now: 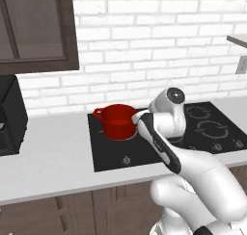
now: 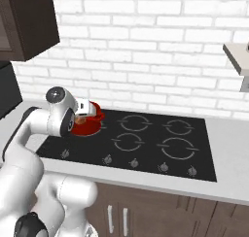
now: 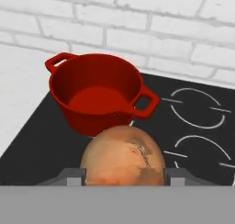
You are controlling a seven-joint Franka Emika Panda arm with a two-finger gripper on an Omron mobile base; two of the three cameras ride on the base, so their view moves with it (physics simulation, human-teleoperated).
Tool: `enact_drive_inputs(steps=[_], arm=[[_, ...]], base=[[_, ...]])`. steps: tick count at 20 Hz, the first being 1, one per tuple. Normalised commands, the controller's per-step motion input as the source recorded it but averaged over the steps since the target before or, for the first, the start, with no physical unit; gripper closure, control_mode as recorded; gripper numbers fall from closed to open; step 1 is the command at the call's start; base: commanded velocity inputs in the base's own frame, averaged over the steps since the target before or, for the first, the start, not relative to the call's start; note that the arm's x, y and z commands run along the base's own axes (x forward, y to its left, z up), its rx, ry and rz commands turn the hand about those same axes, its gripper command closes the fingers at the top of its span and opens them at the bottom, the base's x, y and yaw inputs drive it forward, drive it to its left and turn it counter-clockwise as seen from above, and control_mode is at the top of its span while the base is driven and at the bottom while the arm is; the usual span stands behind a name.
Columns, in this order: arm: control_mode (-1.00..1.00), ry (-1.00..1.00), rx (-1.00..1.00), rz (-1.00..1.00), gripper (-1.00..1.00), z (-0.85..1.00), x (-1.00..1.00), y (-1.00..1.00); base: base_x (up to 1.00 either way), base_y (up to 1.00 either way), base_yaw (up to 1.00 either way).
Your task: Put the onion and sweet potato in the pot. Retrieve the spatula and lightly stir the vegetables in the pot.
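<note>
Tool (image 3: 124, 176) gripping onion (image 3: 123, 156), red pot (image 3: 94, 97) just beyond

Glossy red pot (image 3: 94, 97), tan-orange onion (image 3: 123, 156), black cooktop (image 2: 146, 143), white brick wall (image 1: 144, 36).

No readable text, labels, brands or numbers anywhere, cooktop (image 2: 146, 143) bears only plain ring markings and unlettered knobs
</note>
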Motion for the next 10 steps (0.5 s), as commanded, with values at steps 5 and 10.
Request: enact_drive_inputs(steps=[5, 10], arm=[[-1.00, -0.05, 0.00, 0.08, 1.00, 0.19, 1.00, 0.58], [-1.00, 0.11, -0.02, 0.00, 1.00, -0.14, 0.99, 0.65]], base=[[0.00, 0.00, 0.00], [0.00, 0.00, 0.00]])
